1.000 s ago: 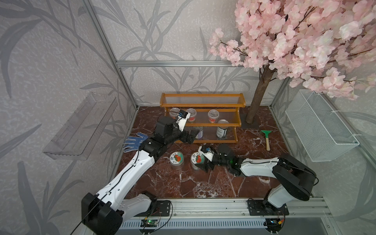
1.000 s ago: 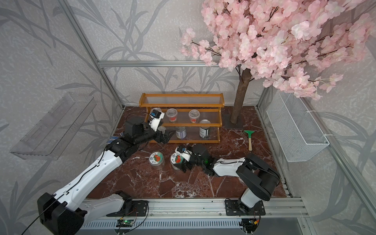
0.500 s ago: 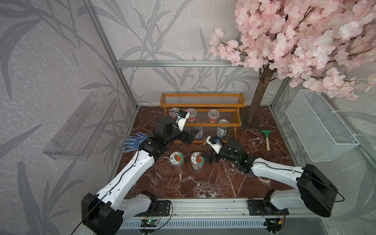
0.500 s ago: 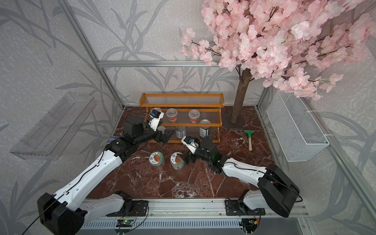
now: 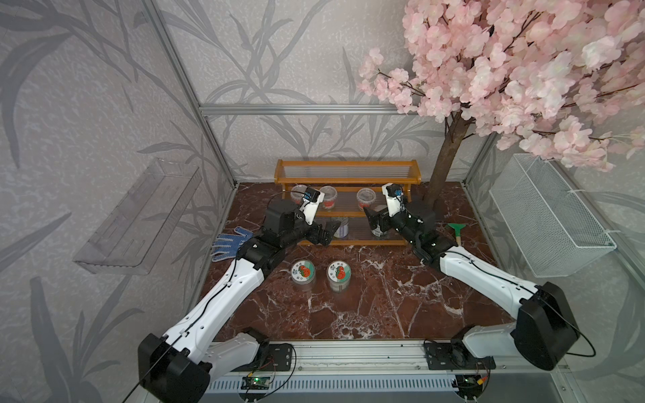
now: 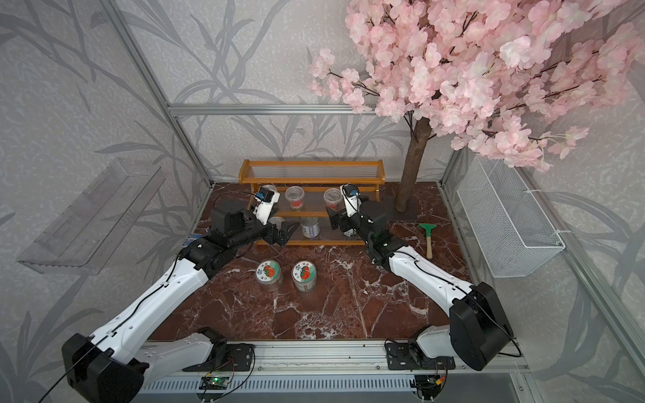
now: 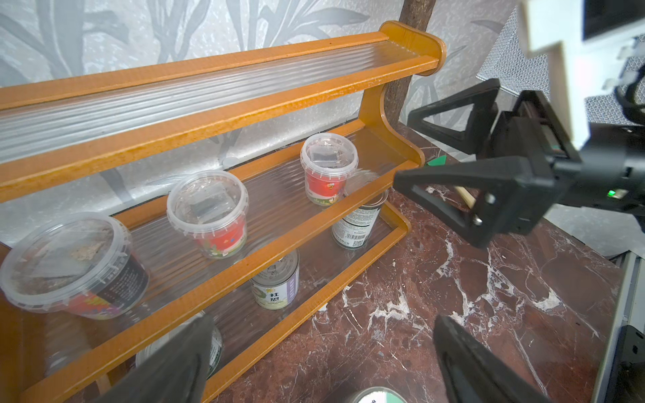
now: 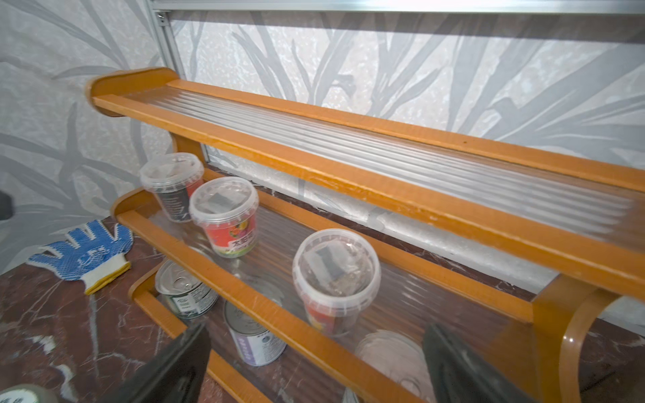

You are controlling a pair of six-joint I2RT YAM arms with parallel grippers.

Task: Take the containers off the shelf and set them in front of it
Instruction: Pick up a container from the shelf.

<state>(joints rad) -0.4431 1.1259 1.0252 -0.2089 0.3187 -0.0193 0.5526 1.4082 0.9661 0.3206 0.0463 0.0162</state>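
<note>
In front of the wooden shelf (image 5: 347, 167), two tomato-lidded jars (image 5: 303, 271) already stand side by side on the marble tabletop (image 5: 384, 307). Three plastic cups (image 7: 209, 213) on the middle tier and three cans (image 7: 275, 282) on the bottom tier are yours yet to fetch. Your left gripper (image 5: 328, 233) hangs wide open and empty at the bottom tier's left end; your right gripper (image 5: 370, 220), a second ago down by the jars, now gapes empty at the right-hand cup.
</note>
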